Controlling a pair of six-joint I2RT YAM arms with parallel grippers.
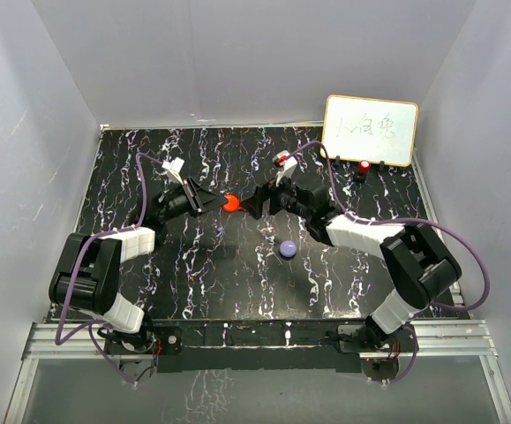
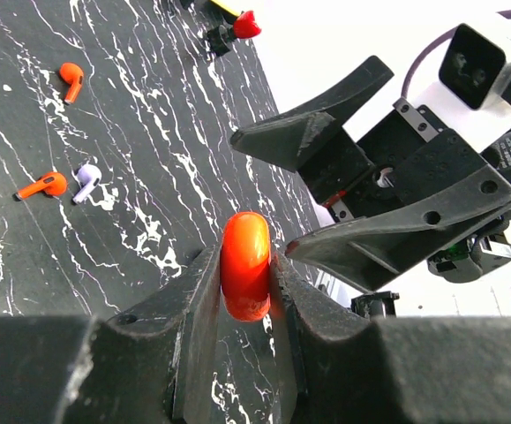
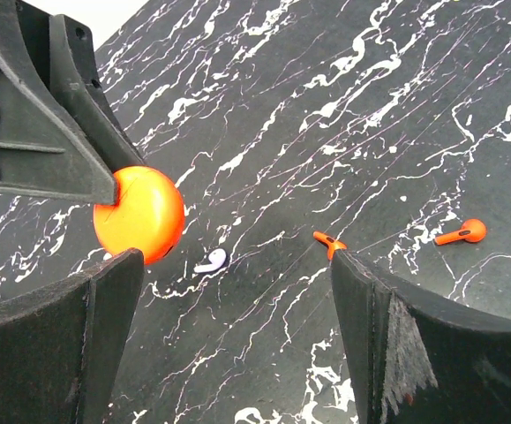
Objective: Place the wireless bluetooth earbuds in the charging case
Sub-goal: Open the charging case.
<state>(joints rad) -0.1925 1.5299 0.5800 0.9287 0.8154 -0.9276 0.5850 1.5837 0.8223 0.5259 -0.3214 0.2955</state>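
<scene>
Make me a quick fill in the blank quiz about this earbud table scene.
The left gripper is shut on the red case; the right gripper is ____.
The wrist cameras show two red earbuds and ____ purple earbud on the table.
The loose case is ____.
Missing: open, one, purple.

Orange-red case [image 2: 244,274], red earbuds [image 2: 71,78], lilac earbud [image 2: 87,181], black table [image 2: 149,106] veined white.

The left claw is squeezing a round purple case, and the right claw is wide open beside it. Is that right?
Not quite. The round case squeezed by the left claw is red, not purple, as the left wrist view shows. The purple case sits loose on the table. The right claw is wide open beside the red one.
</scene>
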